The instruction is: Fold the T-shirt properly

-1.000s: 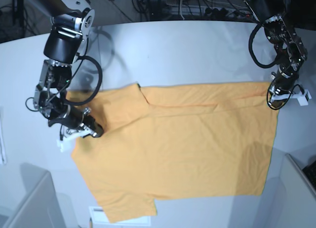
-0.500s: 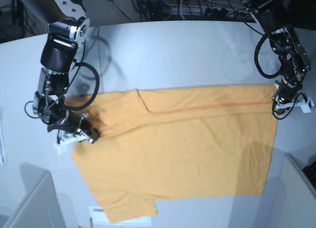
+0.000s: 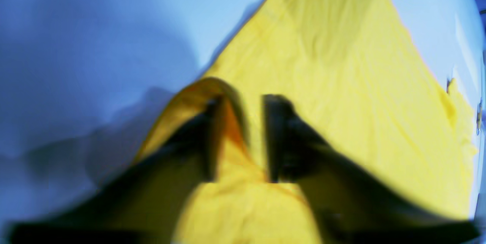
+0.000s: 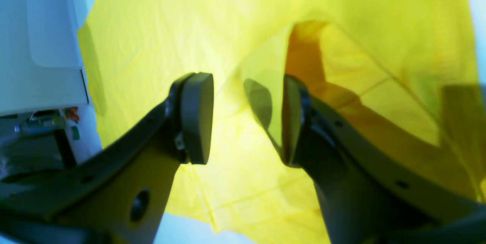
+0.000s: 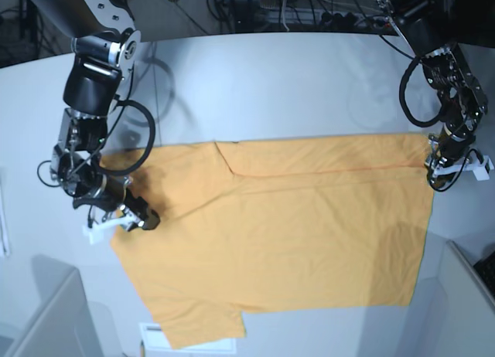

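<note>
**Soft cloth, grippers at two edges**

Spread nearly flat across the grey table (image 5: 255, 79): the T-shirt (image 5: 286, 233), thin, limp and light, sure to sag and drag rather than hold any shape. Right gripper (image 4: 245, 116) at the shirt's sleeve-side edge, jaws narrowly apart, a raised flap against one pad, no longer clamped. Left gripper (image 3: 239, 137) at the opposite corner, blurred, jaws slightly parted around a lifted fold; true grip impossible to tell. Best taken at hems and corners, both layers together, lifted evenly to avoid slipping.

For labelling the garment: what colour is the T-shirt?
Plain orange-yellow T-shirt; the base view shows it best.
</note>
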Robot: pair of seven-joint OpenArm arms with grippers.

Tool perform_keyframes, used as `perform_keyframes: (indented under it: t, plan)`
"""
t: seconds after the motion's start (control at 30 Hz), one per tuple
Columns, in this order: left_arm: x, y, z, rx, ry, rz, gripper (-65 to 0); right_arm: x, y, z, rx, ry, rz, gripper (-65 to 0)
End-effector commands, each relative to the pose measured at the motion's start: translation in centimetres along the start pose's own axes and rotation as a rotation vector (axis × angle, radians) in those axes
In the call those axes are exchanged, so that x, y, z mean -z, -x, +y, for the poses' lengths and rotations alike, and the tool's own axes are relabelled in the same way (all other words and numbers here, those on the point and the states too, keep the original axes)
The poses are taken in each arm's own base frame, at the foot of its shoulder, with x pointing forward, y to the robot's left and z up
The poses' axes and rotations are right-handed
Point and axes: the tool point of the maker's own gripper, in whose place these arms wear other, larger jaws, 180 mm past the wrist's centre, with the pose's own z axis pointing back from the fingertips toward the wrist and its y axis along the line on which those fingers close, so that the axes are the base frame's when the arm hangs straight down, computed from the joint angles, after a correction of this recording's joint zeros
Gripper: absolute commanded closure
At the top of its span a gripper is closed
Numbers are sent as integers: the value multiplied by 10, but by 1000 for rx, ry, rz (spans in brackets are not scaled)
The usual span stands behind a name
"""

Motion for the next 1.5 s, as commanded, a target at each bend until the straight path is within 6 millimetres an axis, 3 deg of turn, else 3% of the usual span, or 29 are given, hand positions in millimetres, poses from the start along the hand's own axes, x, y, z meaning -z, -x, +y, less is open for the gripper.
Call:
perform_keyframes:
  t: [0.0,0.1,0.23,0.37,0.43,0.6,0.73,0.87,1.0,1.17,1.23,1.47]
  plan:
    - [-1,-26,-15,11,43,-67,-324,-8,-28,15,-32,-34,-70,-269]
    - [-1,-41,-25,20,62,-97,-431,-23,-36,8,-55,-15,-159,-269]
    - [-10,-55,-31,47,77,-134,-448,-63,-37,-6,-2,74,-351,-269]
    - [-61,-64,-19,125,76,-234,-448,-117,-31,-19,57,180,-565,-269]
    - [-78,-56,2,124,48,-246,-448,-131,-17,-24,72,213,-583,-269]
    - [-100,-32,53,70,-23,-243,-448,-141,23,-38,167,241,-564,-275]
    - [-88,-4,71,44,-21,-167,-448,-133,57,-40,320,172,-502,-276]
    - [-76,11,77,7,-12,-129,-448,-119,78,-58,396,189,-442,-276]
    - [-65,22,82,-42,-15,-101,-448,-105,77,-61,415,180,-428,-278]
    - [-43,36,66,-20,29,-27,-448,-93,63,-64,422,175,-468,-279]
    - [-39,42,68,-34,27,-10,-448,-85,64,-67,438,178,-455,-279]
    - [-30,45,65,-61,35,1,-448,-65,62,-82,469,206,-419,-276]
